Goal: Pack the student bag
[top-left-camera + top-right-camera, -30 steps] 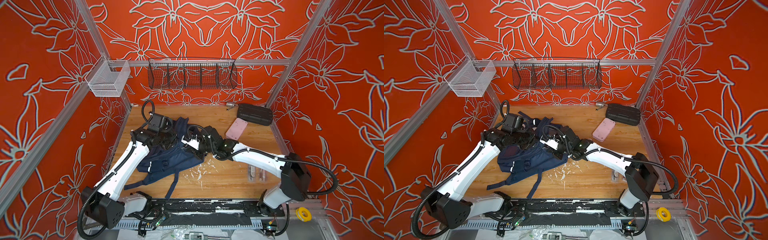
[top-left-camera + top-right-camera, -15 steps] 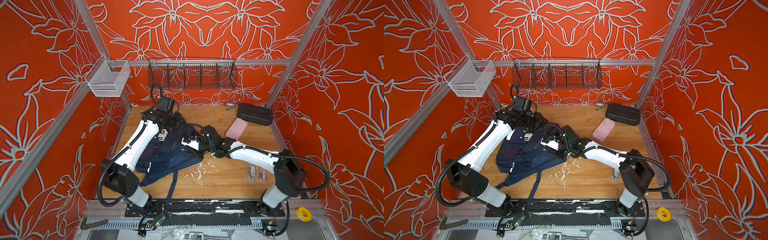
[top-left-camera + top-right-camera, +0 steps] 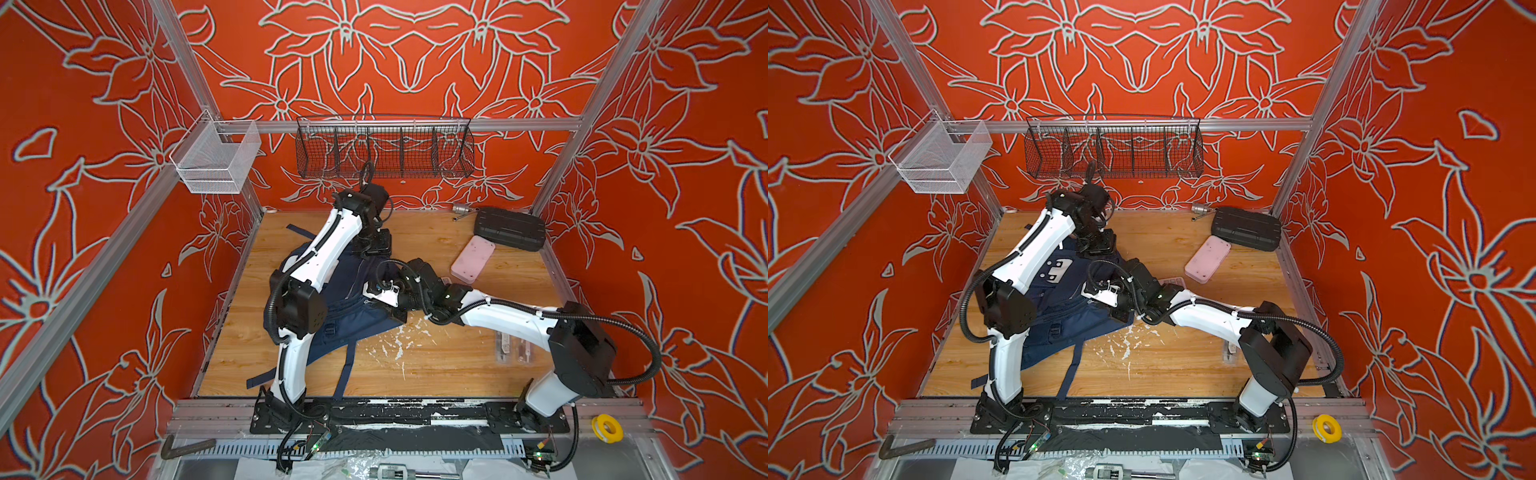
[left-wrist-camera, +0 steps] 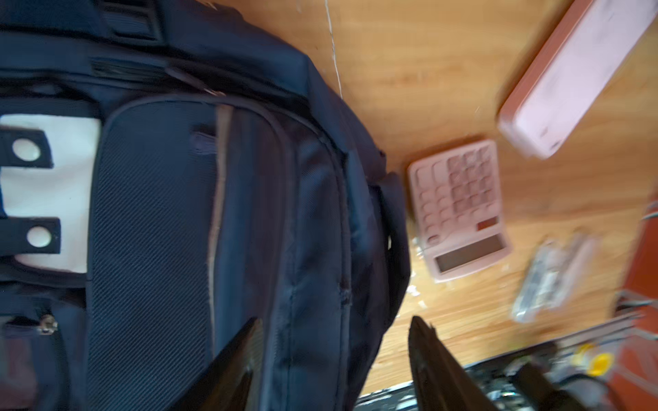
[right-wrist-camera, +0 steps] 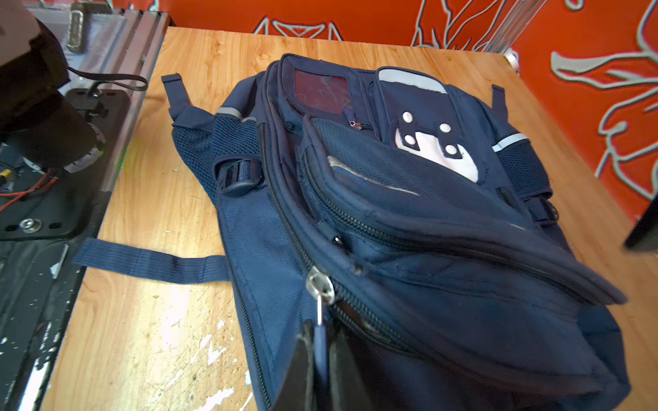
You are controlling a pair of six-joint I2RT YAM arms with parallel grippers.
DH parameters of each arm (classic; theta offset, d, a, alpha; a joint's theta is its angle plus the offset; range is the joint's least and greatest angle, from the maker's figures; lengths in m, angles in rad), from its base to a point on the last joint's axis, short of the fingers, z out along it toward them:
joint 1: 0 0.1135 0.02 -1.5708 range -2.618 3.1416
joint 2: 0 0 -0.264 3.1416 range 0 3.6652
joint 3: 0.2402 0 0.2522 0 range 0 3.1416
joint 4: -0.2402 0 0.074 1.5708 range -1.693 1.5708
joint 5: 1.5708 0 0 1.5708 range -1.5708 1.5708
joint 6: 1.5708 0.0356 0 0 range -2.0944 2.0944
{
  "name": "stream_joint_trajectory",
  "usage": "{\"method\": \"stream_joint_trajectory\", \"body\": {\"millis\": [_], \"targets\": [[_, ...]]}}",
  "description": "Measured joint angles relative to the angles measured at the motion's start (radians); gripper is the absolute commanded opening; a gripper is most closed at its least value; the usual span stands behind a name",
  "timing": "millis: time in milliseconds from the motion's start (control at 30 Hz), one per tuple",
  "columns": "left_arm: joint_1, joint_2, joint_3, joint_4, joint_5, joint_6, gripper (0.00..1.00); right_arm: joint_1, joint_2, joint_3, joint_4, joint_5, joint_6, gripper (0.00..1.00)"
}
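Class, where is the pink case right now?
In both top views the pink case lies flat on the far right of the wooden table, just in front of the black ribbed case and right of the blue backpack.

We find the student bag (image 3: 353, 320) lying flat on the left half of the table (image 3: 436, 374), its straps trailing toward the front edge. Just beside its right side lies the calculator (image 4: 459, 210); farther back and right lies the flat box (image 3: 473, 259), and behind that the hard case (image 3: 509, 228), in the back right corner. A packet (image 3: 513, 351) lies well to the right, nearer the front. The left gripper (image 4: 333, 323) hangs over the bag's back edge; the right gripper (image 5: 320, 338) sits at its right edge, the zip pull (image 5: 319, 306) between its fingers
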Motion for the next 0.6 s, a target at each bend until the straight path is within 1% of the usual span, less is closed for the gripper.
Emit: {"method": "stream_joint_trajectory", "body": {"millis": [100,200,433,600], "targets": [[-0.043,0.031,0.019,-0.073,-0.064,0.035,0.65,0.004,-0.002,-0.005,0.006,0.011,-0.010,0.00],[-0.056,0.047,0.019,-0.120,-0.108,0.062,0.64,0.008,-0.002,-0.005,0.010,0.023,-0.024,0.00],[-0.084,0.079,0.002,-0.157,-0.150,0.111,0.64,0.013,-0.002,-0.005,0.011,0.038,-0.051,0.00],[-0.117,0.113,-0.020,-0.165,-0.214,0.116,0.64,0.019,-0.002,-0.005,0.006,0.054,-0.070,0.00]]}}
